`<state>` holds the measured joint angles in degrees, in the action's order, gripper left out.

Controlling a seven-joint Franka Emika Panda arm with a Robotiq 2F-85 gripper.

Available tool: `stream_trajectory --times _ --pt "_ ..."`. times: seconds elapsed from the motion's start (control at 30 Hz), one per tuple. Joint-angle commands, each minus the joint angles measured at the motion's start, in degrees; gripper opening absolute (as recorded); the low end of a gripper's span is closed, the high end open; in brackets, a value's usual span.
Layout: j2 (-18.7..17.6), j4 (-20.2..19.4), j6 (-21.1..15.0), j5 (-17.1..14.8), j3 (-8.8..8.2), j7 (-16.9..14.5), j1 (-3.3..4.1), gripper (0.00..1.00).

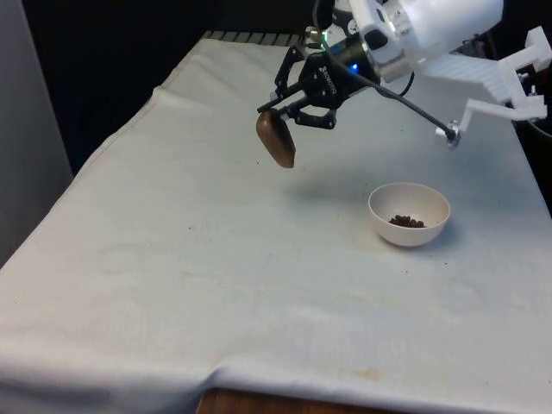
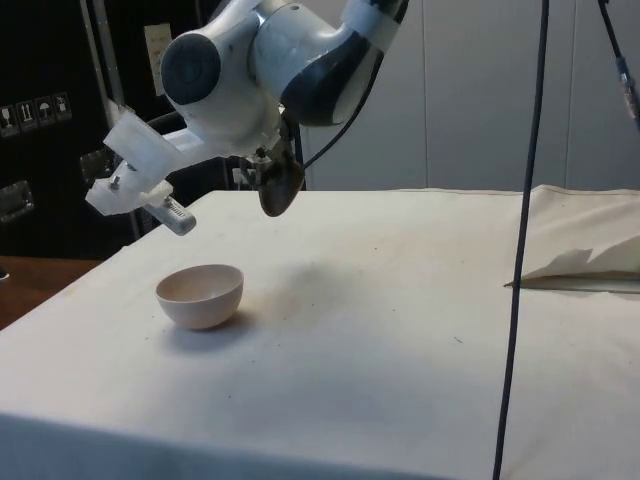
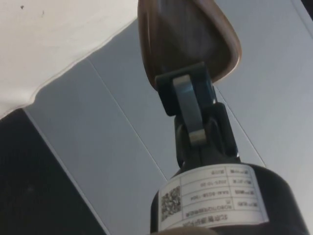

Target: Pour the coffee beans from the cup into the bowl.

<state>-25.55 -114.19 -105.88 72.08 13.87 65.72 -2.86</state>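
A brown cup (image 1: 276, 139) hangs tilted in the air above the cloth, with my black gripper (image 1: 297, 110) shut on its rim. In the side view the cup (image 2: 279, 188) sits under the gripper (image 2: 270, 166), higher than the bowl and off to one side of it. The wrist view looks into the cup's (image 3: 186, 36) brown inside, one finger (image 3: 188, 107) pressed over its rim. A white bowl (image 1: 409, 214) stands on the cloth at the front view's right, with coffee beans (image 1: 406, 222) in its bottom. The bowl (image 2: 201, 296) shows from the side too.
The white cloth (image 1: 216, 285) covers the table, with a folded edge (image 2: 585, 265) at the far side in the side view. A thin black cable (image 2: 520, 240) hangs down in front of the side camera.
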Motion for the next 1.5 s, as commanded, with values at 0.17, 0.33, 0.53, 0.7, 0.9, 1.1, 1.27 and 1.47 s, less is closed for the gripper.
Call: stream_trajectory --times 0.17,0.33,0.53,0.7,0.9,1.1,1.27,1.47 --pt "0.97 -1.43 -3.95 -1.38 -1.15 -0.4 -0.63 0.0" --pt "1.49 -2.35 -6.53 -2.35 -2.46 -0.46 -0.57 0.0" --pt "1.83 -3.04 -8.59 -3.09 -3.5 -0.52 -0.63 0.0" --pt "2.12 -3.72 -10.71 -3.84 -4.7 -0.63 -0.63 0.0" --pt "1.78 -3.72 -11.92 -4.24 -6.3 -0.23 0.0 0.0" --pt "2.35 -4.81 -16.04 -5.73 -7.62 -1.2 -0.63 0.0" --pt "2.29 -4.98 -17.7 -6.25 -8.54 -1.55 -0.69 0.0" --pt "2.41 -5.21 -20.57 -7.62 -10.31 -2.58 -0.63 0.0"
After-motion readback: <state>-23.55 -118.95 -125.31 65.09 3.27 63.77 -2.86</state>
